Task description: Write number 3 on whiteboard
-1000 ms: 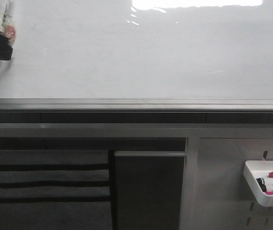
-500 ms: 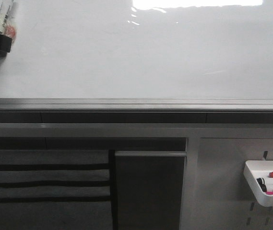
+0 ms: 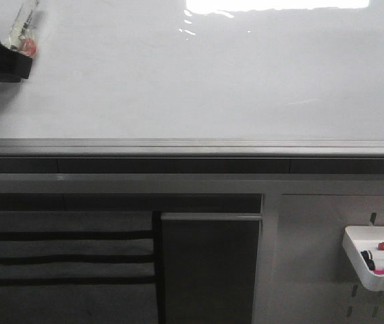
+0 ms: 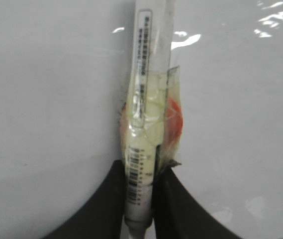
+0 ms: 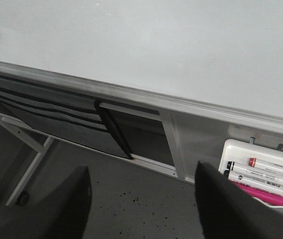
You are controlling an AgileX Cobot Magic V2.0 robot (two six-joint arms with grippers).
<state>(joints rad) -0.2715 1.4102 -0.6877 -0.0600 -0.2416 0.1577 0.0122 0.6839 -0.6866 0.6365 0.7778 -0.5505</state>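
The glossy whiteboard (image 3: 198, 74) fills the upper front view above its grey bottom rail (image 3: 192, 146); no number 3 shows on it. My left gripper (image 3: 6, 61) is at the far left in front of the board, shut on a white marker wrapped in clear tape with a red patch (image 3: 23, 30). In the left wrist view the marker (image 4: 143, 124) stands between the black fingers (image 4: 181, 204), pointing at the board (image 4: 47, 89). My right gripper (image 5: 141, 199) is open and empty, low, over the dark floor; the board (image 5: 156, 45) is beyond it.
A grey perforated panel (image 3: 313, 250) at lower right carries a white tray (image 3: 360, 266) with several markers; it also shows in the right wrist view (image 5: 228, 154). A grey fabric pocket organiser (image 3: 63, 263) with black stripes hangs below the rail at left.
My left gripper with the marker has shifted a little to the right and the marker now tilts more to the right. No mark has appeared on the board.
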